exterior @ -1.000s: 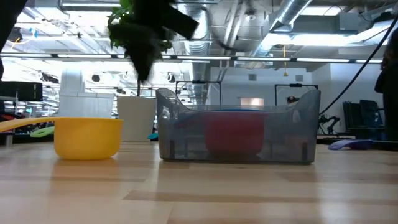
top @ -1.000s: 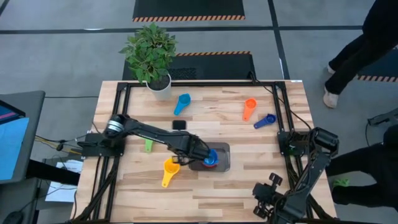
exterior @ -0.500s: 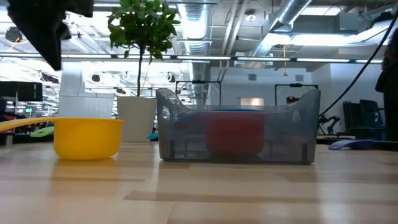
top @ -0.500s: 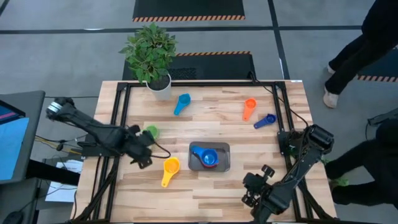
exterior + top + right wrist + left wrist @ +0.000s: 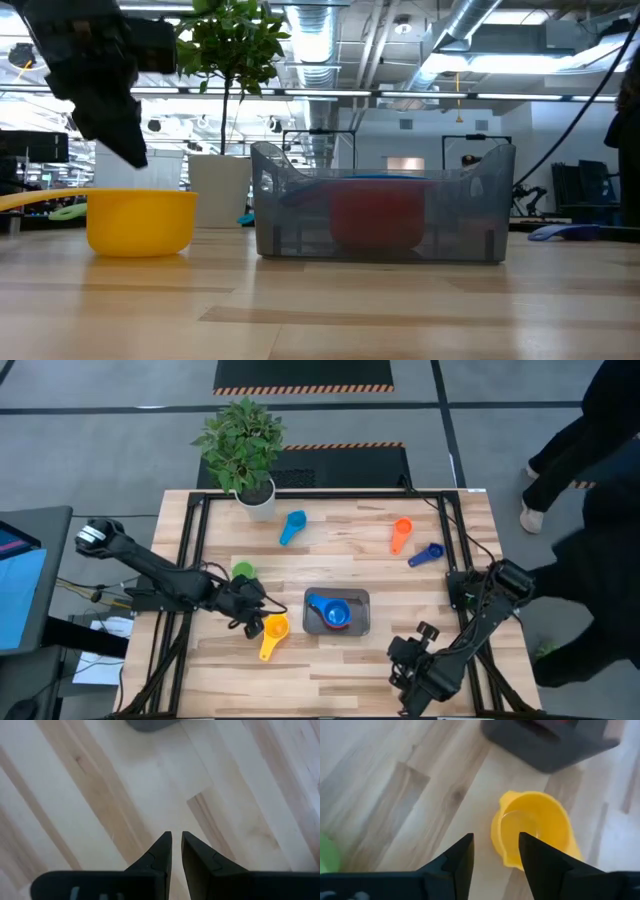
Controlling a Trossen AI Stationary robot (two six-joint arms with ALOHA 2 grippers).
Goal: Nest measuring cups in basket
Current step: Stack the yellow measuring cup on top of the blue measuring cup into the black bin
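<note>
- Yellow measuring cup (image 5: 274, 627) sits at nine o'clock of the basket (image 5: 360, 622), just beside it.
- Your left gripper (image 5: 254, 610) hovers above it, fingers parted, empty.
- Straddle the rim before closing.
- Right gripper (image 5: 176, 851) waits nearly closed, empty.

A pale wooden worktop (image 5: 330, 660) in a black frame stands on a grey floor (image 5: 100, 450) marked with dark lines and hazard-striped mats (image 5: 303, 374). Beyond it, silver ducts (image 5: 480, 30) and strip lights (image 5: 420, 95) cross the ceiling.

Two dark jointed arms (image 5: 150, 568) — matte black, wedge-shaped jaws.
</note>
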